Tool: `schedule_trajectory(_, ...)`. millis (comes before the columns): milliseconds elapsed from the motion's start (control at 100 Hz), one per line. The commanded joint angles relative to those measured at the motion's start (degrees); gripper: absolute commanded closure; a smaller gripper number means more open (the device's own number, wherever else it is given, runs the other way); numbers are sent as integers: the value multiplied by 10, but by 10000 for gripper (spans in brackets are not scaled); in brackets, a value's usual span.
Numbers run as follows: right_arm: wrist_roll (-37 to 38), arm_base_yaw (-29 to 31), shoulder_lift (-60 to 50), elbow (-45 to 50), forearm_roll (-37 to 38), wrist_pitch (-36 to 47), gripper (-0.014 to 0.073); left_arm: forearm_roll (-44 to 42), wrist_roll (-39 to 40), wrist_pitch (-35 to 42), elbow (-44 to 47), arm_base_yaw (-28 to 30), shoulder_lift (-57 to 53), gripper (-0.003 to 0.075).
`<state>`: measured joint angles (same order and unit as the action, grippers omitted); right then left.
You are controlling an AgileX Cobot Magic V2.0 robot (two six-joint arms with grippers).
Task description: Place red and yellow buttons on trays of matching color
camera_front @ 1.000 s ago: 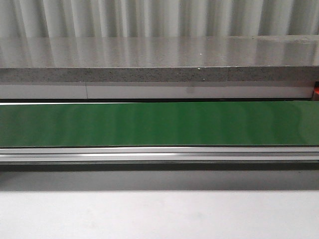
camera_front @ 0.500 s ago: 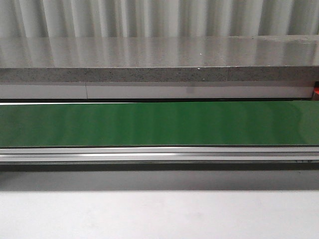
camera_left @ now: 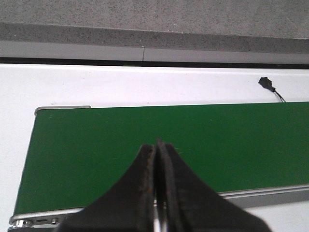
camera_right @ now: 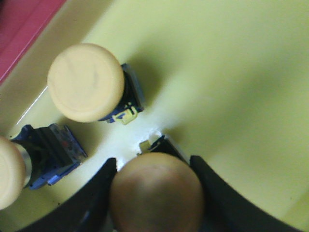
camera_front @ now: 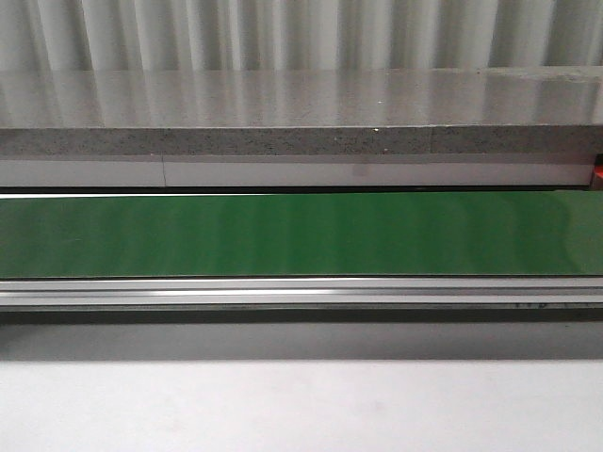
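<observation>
Already the yellow tray holds 3 yellow buttons, 1 clamped by the right gripper; left gripper closed, empty

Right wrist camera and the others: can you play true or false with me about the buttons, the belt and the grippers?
1. The right gripper has a yellow button between its fingers, over the yellow tray. True.
2. Two more yellow buttons are in that yellow tray. True; the second one is partly cut off at the picture's edge.
3. The left gripper is wide open. False: its fingers are pressed together, holding nothing.
4. A red button rides on the green conveyor belt. False: the belt shows no buttons in the front and left wrist views.
5. The tray next to the yellow one is blue. False: it is a red tray.
</observation>
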<state>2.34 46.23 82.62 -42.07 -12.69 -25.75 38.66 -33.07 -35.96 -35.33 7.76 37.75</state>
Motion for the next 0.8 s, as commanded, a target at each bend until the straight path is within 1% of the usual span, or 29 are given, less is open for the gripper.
schedule_trajectory(0,-1,6,-11,-13,-2,31,473,23,0,31,-15,-3,-1,740)
schedule_trajectory(220,-1,6,11,-13,-2,29,473,23,0,31,-15,-3,-1,740)
schedule_trajectory(330,-1,6,12,-13,-2,30,454,23,0,31,-15,-3,-1,740)
schedule_trajectory(420,-1,6,12,-13,-2,31,383,23,0,31,-15,-3,-1,740)
schedule_trajectory(540,-1,6,12,-13,-2,32,216,23,0,31,-15,-3,-1,740)
schedule_trajectory(610,-1,6,12,-13,-2,32,139,23,0,31,-15,-3,-1,740)
schedule_trajectory(690,-1,6,11,-14,-2,31,91,23,0,31,-15,-3,-1,740)
schedule_trajectory(790,-1,6,-4,-14,-2,30,83,23,0,31,-15,-3,-1,740)
